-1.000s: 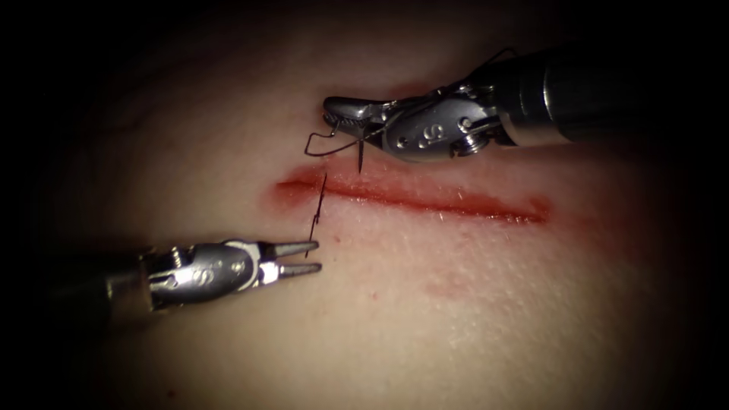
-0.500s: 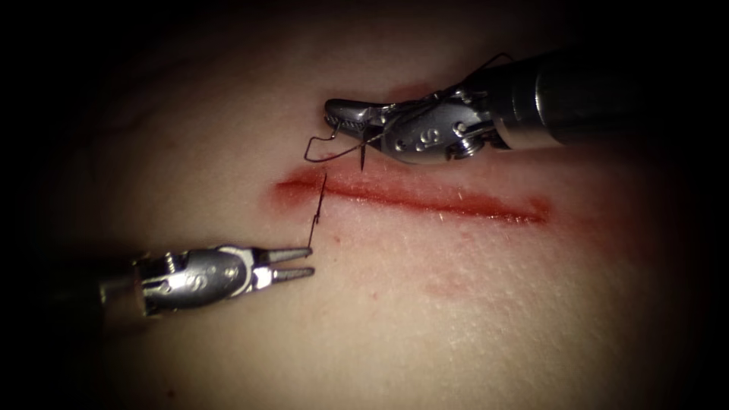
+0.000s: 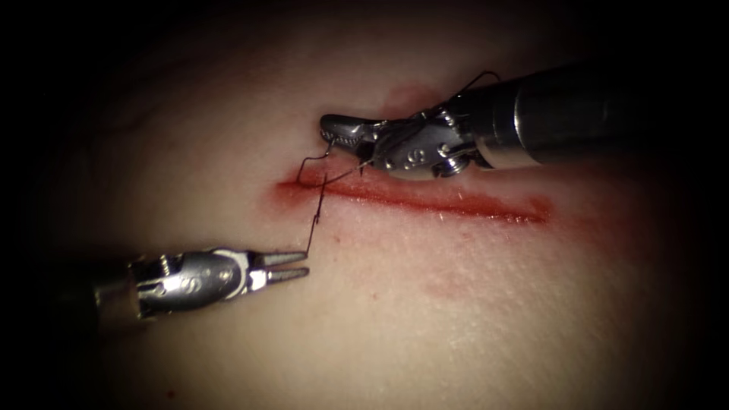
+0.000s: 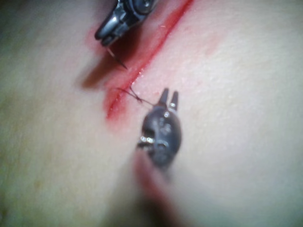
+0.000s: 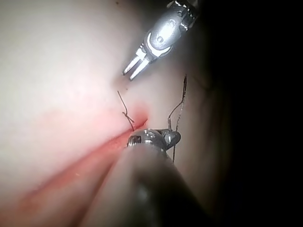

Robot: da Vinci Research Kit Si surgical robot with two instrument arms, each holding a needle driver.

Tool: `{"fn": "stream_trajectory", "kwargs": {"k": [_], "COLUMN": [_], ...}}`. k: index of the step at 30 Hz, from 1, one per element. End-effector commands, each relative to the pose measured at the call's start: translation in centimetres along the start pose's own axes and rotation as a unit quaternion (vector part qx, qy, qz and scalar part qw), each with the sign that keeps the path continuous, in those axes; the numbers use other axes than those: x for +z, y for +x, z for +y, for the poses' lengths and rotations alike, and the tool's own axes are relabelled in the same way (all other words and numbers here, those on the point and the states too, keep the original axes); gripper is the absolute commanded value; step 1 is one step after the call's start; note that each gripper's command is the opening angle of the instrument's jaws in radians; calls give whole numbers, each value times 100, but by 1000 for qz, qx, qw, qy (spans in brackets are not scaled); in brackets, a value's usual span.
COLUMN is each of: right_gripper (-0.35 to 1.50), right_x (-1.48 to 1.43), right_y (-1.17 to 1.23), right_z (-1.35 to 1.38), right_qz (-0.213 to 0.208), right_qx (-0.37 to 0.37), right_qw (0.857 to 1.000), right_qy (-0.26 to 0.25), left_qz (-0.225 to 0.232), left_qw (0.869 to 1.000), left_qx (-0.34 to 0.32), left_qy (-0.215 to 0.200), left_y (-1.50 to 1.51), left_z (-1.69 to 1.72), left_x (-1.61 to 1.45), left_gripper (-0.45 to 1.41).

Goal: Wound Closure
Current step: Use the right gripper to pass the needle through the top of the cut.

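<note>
Coming in over the far side of the cut point(image 3: 440, 201) in the tissue point(image 3: 456, 319), the right arm's tool point(image 3: 330, 130), jaws clenched on the curved needle point(image 3: 351, 170). Gripped somewhere along the needle's body, exact place on the curve hard to tell. Needle slung below the jaws, low over the left end of the cut, with its point down near the red fluid point(image 3: 380, 190) there. Cannot tell whether the point is in the tissue or only just above it. Trailing from the needle, dark thread point(image 3: 307, 161) looping out to the left of the jaws and back along the tool; in the right wrist view, rising as a thin strand point(image 5: 179, 111) beside the same jaws.

Standing up out of the left end of the cut, a short cut end of thread point(image 3: 315, 216) with a small knot on it, leaning toward the near-left part of the tissue. Seen again with its knot in the left wrist view point(image 4: 135, 97).

On the near side of the cut, toward the tissue's left edge, the left arm's tool point(image 3: 306, 263), jaws parted and grasping nothing. Tips just beside the free tip of the cut thread end, apart from it as seen from the right wrist view point(image 5: 132, 73)
</note>
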Motion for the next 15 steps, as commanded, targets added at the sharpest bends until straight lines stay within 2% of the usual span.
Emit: {"fn": "stream_trajectory", "kwargs": {"k": [1, 15], "right_gripper": [-35, -35], "right_x": [6, 11], "right_y": [1, -10], "right_z": [-10, -14], "right_qz": [-2, -9], "right_qx": [-3, -13], "right_qw": [1000, 1000], "right_qy": [0, -3], "left_qz": [0, 0], "left_qw": [1000, 1000], "left_qx": [3, 8], "left_qy": [-1, -5], "left_y": [-5, -8], "left_z": [3, 8], "left_x": [9, 11], "left_gripper": [-35, -35]}}
